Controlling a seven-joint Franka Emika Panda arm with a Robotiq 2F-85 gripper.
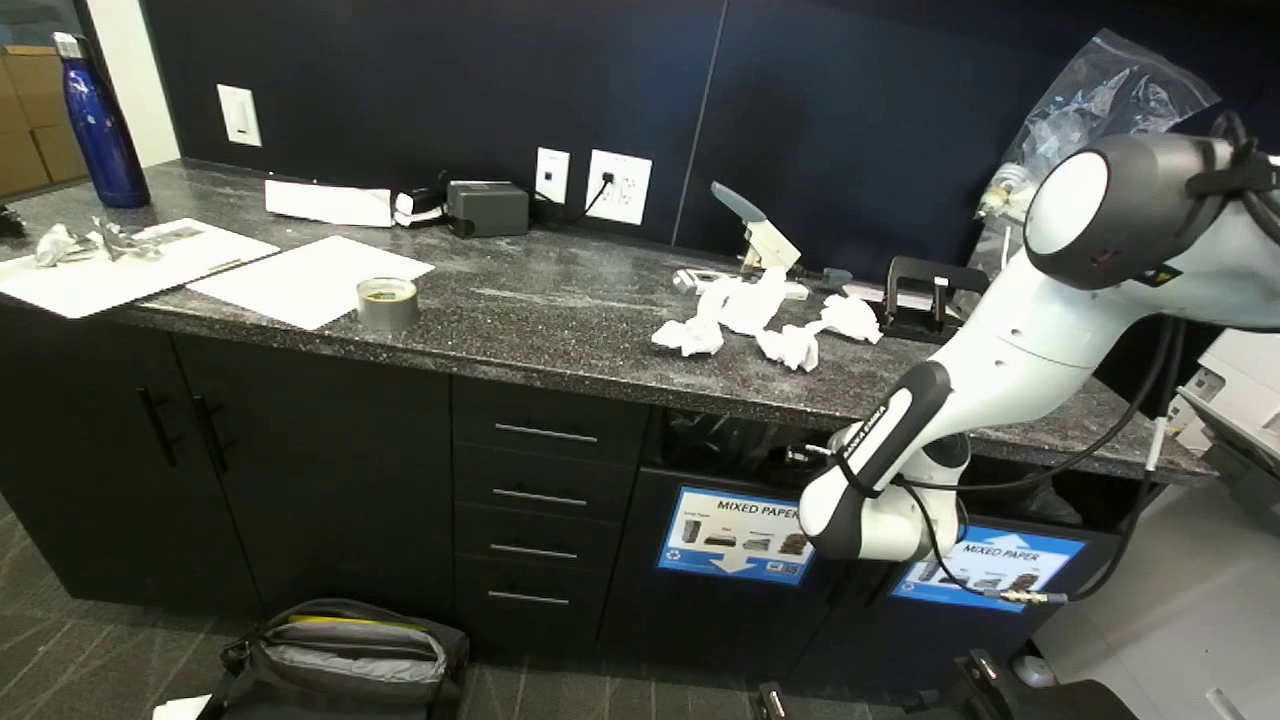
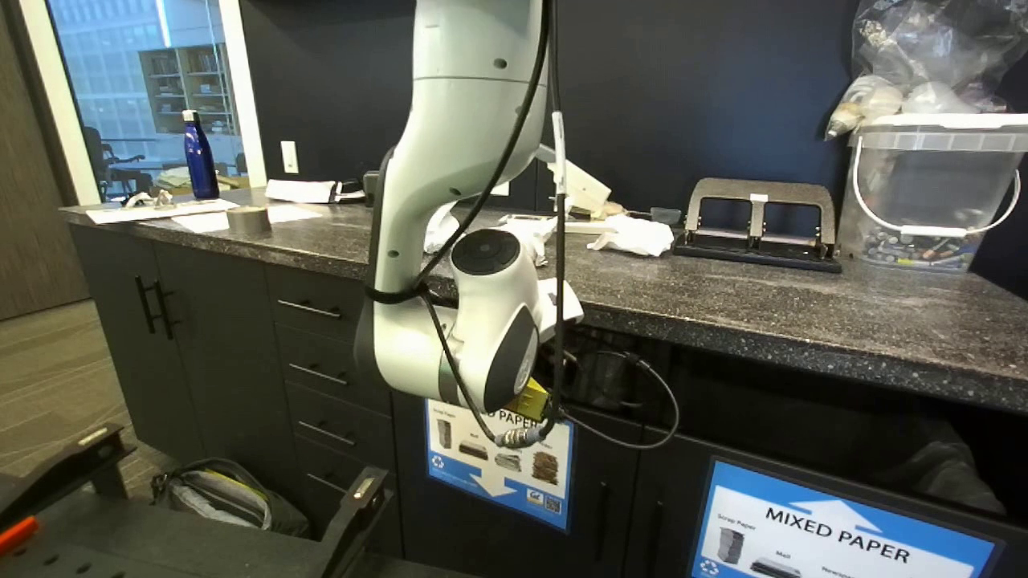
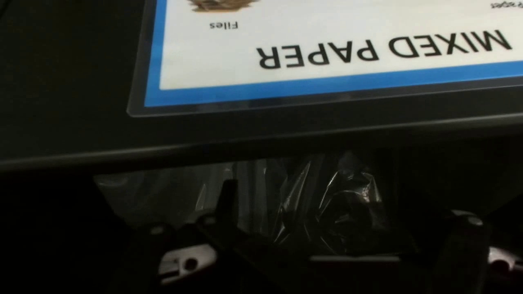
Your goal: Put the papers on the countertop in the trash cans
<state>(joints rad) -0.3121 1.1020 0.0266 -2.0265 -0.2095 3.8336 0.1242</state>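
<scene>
Several crumpled white papers (image 1: pixel 755 300) lie in a cluster on the dark speckled countertop (image 1: pixel 560 340). Some also show in an exterior view (image 2: pixel 634 235), partly behind the arm. More crumpled pieces (image 1: pixel 60 245) lie on flat sheets at the far left. Two black trash cans with blue-and-white labels stand under the counter, one left (image 1: pixel 715 620) and one right (image 1: pixel 890 640). My gripper (image 3: pixel 345 200) is at the dark opening above the left can, pointing in. Its fingers look wide apart, with no paper visible between them. Clear plastic liner (image 3: pixel 347 192) shows beyond. The arm mostly hides the gripper in both exterior views.
The counter edge overhangs the bin openings. On the counter are a hole punch (image 1: pixel 930 295), a tape roll (image 1: pixel 388 303), a grey box (image 1: pixel 488 208), a blue bottle (image 1: pixel 105 130) and a clear bucket (image 2: pixel 923 193). Cables hang from the arm. A bag (image 1: pixel 345 655) lies on the floor.
</scene>
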